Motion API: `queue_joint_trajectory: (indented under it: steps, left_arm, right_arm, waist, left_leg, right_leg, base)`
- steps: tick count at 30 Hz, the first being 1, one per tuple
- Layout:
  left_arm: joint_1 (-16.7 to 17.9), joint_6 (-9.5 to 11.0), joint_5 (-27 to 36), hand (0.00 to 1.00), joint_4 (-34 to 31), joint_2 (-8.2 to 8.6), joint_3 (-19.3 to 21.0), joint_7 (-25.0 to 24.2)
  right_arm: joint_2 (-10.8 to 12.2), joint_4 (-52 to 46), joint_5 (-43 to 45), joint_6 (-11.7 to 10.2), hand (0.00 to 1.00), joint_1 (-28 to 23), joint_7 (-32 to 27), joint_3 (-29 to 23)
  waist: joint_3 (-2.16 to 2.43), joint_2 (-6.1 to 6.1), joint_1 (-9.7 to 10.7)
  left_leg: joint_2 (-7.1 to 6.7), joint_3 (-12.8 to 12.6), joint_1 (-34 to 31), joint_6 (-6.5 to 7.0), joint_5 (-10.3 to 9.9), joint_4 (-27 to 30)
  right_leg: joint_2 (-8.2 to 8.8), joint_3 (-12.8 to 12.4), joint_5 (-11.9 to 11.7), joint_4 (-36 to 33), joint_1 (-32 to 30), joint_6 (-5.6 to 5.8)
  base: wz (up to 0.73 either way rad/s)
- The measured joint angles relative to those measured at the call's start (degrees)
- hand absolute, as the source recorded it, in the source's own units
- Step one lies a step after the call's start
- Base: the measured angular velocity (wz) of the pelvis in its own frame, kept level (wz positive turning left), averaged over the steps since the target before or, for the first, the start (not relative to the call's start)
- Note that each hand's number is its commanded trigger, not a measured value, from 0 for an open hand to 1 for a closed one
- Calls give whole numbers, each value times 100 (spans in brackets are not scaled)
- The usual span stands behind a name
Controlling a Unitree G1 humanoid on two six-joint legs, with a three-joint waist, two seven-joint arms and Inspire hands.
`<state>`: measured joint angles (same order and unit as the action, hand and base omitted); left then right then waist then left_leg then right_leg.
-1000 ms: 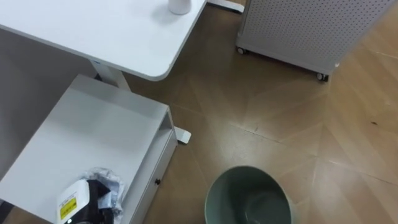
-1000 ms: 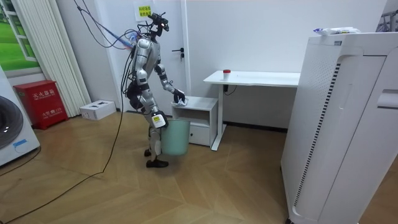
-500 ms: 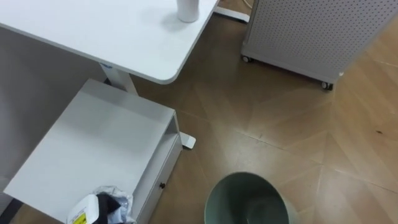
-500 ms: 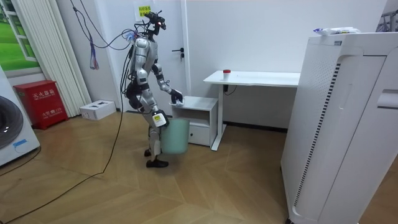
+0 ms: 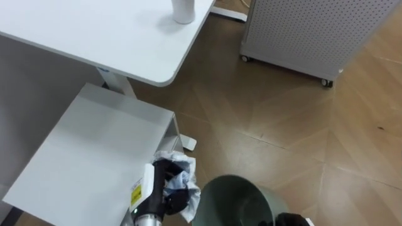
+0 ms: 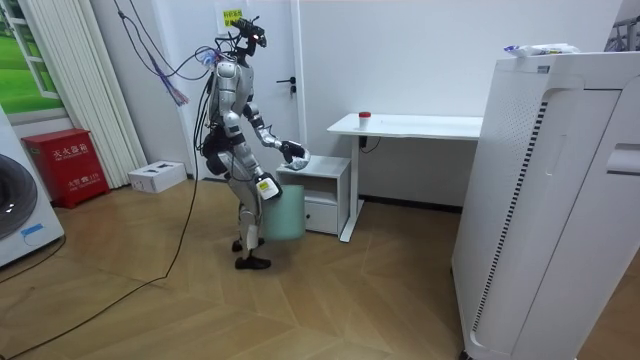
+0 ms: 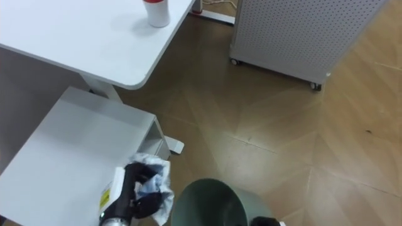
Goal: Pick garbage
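- A tall white appliance (image 6: 550, 200) fills the room view's right, well apart from the robot.
- The white desk (image 5: 94, 31) lies across the upper left of the eye views, and its rounded right corner juts out above the cabinet.
- A white perforated unit on castors (image 5: 301, 31) stands on the wooden floor beyond the desk's right edge.
- The low white cabinet (image 5: 88, 157) sits partly under the desk. In the room view the robot stands upright just in front of it.
- The green bin (image 5: 239, 201) is held open by the right hand just off the cabinet's right edge, beside the robot's legs.
- The left hand (image 5: 167, 174) hangs over the near right corner of the cabinet top, its dark fingers curled round the garbage.
- The right hand (image 5: 290, 220) shows as a dark shape at the lower edge. It grips the bin's near rim, and its fingers cannot be made out.
- The garbage (image 5: 192, 191), a crumpled whitish wrapper, sits in the left hand's grasp. It reaches past the cabinet's right edge, close to the bin's rim.
- A small white cup (image 5: 183, 9) with a red top stands upright near the desk's right edge.
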<state>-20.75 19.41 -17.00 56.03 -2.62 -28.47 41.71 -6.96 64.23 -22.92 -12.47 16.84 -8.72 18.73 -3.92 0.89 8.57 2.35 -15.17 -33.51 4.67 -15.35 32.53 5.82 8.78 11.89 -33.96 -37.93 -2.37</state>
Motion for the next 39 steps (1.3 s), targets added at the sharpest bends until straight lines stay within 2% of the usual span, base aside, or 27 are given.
queue_joint_trajectory:
  steps: [5,11,21,23,24,25,30,39]
  left_arm:
    - [1,57,10,100,-317,13,-179,-372]
    - [-8,64,16,100,-346,85,-378,-792]
    - [-2,60,177,100,-139,318,-883,-1238]
    - [3,60,177,79,-78,319,-898,-1247]
    - [15,59,179,27,-66,316,-905,-1247]
    - [19,59,178,0,-66,316,-907,-1247]
    - [4,59,177,0,54,312,-904,-1273]
    - [23,58,111,0,268,311,-900,-1478]
  right_arm:
    - [-24,7,95,4,100,177,1,-18]
    - [-34,-84,125,12,100,253,1,-148]
    - [30,-463,56,87,100,268,0,-84]
    - [44,-513,69,88,100,264,1,-84]
    - [64,-546,70,89,100,260,-7,-84]
    - [75,-559,69,89,100,260,-12,-83]
    - [101,-793,128,112,100,248,-28,31]
    - [129,-917,316,112,100,243,10,42]
  waist:
    - [-3,-4,-57]
    - [-20,-32,-96]
    - [-33,-53,-50]
    - [-32,-54,-32]
    - [-32,-54,-22]
    - [-32,-54,-18]
    - [-29,-59,3]
    - [-30,-67,9]
  left_leg:
    - [4,-49,10,6,3,-12]
    - [-4,-66,8,6,3,12]
    - [-3,-75,11,13,7,24]
    - [-2,-76,11,14,7,18]
    - [-3,-77,11,14,7,16]
    - [-3,-78,11,14,7,16]
    - [28,-198,25,14,7,18]
    - [31,-206,44,14,7,15]
  right_leg:
    - [2,-26,-4,-2,-11,7]
    - [19,-34,-2,-72,-32,12]
    - [18,-49,-2,-88,-41,7]
    - [18,-50,-3,-88,-41,7]
    - [19,-51,-3,-89,-41,7]
    - [19,-52,-3,-89,-42,7]
    - [17,-86,-3,-96,-58,7]
    - [14,-87,-3,-95,-46,7]
  base:
    - [0]
    - [0]
    - [0]
    - [0]
    - [0]
    - [0]
    - [-3]
    - [0]
